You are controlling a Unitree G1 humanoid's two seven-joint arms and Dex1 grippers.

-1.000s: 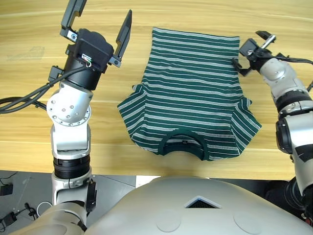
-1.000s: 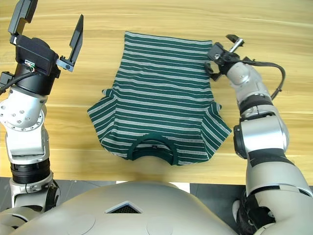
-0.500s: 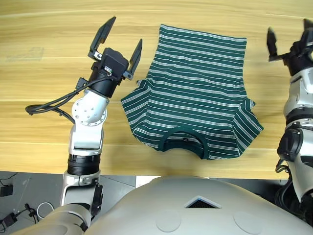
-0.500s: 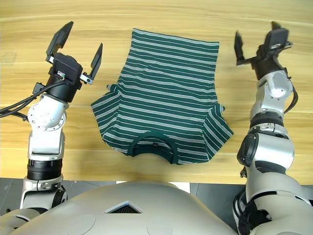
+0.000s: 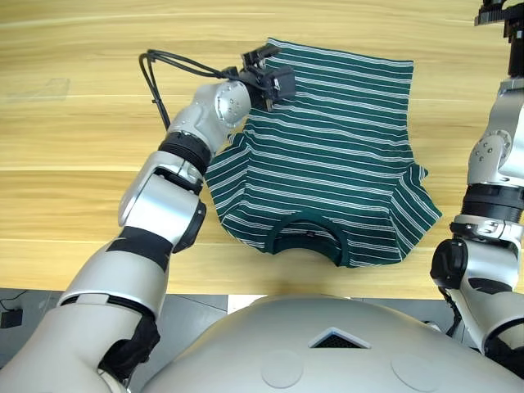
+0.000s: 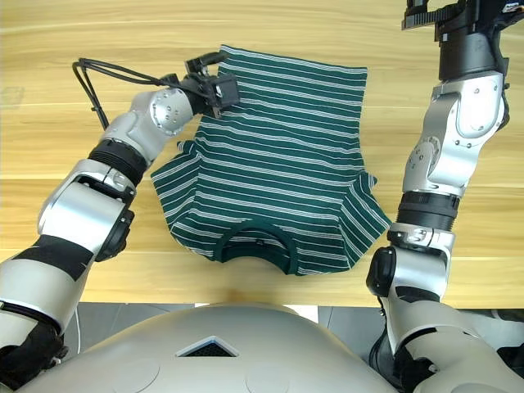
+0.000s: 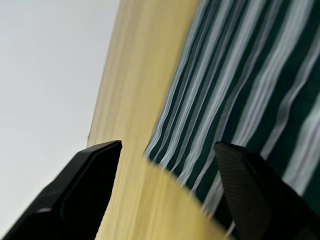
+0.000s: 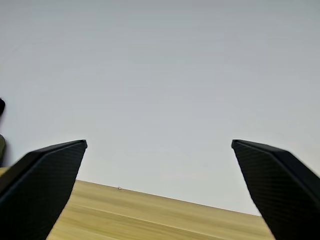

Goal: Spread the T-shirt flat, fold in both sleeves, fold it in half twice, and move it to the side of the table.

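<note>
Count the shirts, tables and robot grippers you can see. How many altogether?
T-shirt: 1
Gripper: 2 (left gripper, right gripper)
Table: 1
Total: 4

A table (image 5: 82, 188) of light wood is laid out across both eye views, with the grain running side to side. A faint rectangular patch (image 5: 41, 88) is marked on its left part. Grey floor (image 5: 49, 319) is seen below the near edge. A plain white wall (image 8: 160, 75) is seen beyond the far edge. Even lighting is provided.
</note>
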